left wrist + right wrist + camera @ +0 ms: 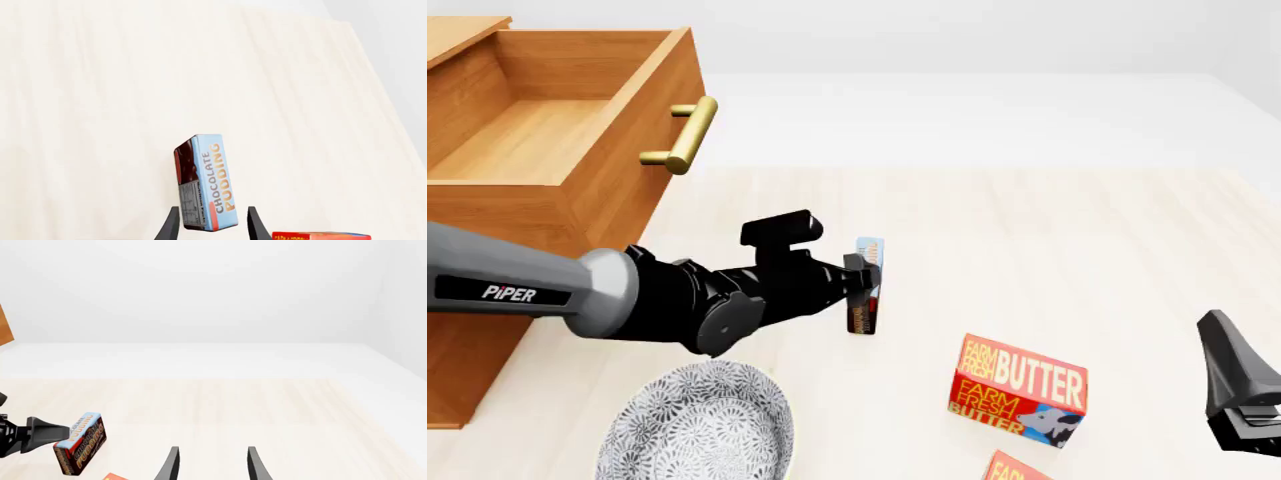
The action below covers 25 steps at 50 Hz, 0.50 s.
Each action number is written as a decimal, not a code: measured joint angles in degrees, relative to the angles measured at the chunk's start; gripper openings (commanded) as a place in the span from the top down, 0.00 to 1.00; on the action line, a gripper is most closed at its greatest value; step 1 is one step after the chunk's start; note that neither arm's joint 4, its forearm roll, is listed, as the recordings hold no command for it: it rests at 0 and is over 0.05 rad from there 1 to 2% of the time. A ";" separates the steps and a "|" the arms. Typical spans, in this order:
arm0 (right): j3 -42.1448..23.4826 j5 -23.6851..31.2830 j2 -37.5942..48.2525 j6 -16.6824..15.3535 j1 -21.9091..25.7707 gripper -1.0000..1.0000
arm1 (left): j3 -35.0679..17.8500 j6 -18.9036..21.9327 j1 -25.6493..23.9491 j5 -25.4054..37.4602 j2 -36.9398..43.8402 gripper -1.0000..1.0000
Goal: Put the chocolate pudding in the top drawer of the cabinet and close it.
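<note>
The chocolate pudding (pixel 869 283) stands on a narrow edge on the table, right of the cabinet (pixel 481 370). My left gripper (pixel 860 280) is open, and its fingers (pixel 172 222) flank the chocolate pudding (pixel 208 182) with a small gap on each side. The right wrist view shows one left finger against the pudding (pixel 81 442). The top drawer (pixel 627 150) is pulled out and open, its brass handle (pixel 685 135) facing the table. My right gripper (pixel 1228 350) hovers at the table's near right, open with nothing between its fingers (pixel 172 462).
A red butter box (pixel 1021 390) lies right of the pudding, and a second one (pixel 1014 468) shows at the bottom edge. A patterned grey bowl (pixel 701 425) sits under the left arm near the front edge. A red box edge (pixel 320 236) shows beside the left fingers.
</note>
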 measured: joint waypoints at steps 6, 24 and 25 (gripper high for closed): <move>0.00 0.00 0.00 0.00 0.00 0.00 | 0.40 -0.52 0.00 -0.95 0.59 0.00; 0.00 0.00 0.00 0.00 0.00 0.00 | 0.90 -2.21 -0.89 -3.25 2.61 0.00; 0.00 0.00 0.00 0.00 0.00 0.00 | 0.89 -2.29 -0.96 -3.34 2.72 0.00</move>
